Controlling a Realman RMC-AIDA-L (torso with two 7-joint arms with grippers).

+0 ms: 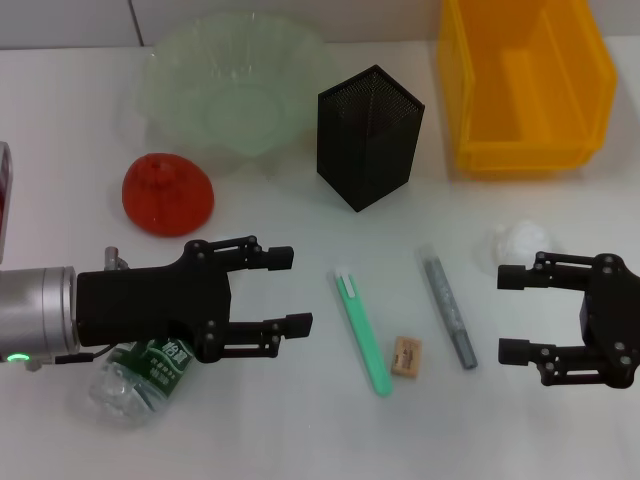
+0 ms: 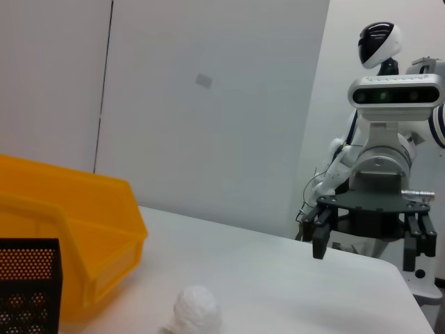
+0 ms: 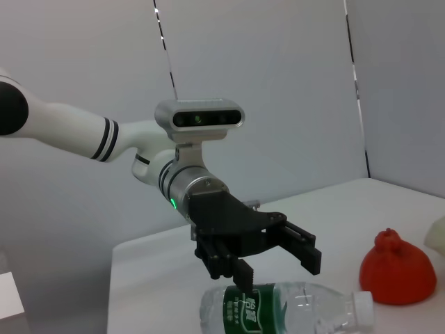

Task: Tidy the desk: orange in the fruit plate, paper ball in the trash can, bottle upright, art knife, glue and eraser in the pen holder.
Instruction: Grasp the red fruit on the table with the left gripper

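The bottle (image 1: 140, 375) lies on its side on the table, directly under the left gripper (image 1: 285, 292), which hovers level above it, fingers spread and pointing toward the right gripper (image 1: 513, 314). The orange (image 1: 167, 193) sits just beyond the left gripper. The right gripper, likewise level and spread, has the paper ball (image 1: 518, 243) just beyond its fingertips.
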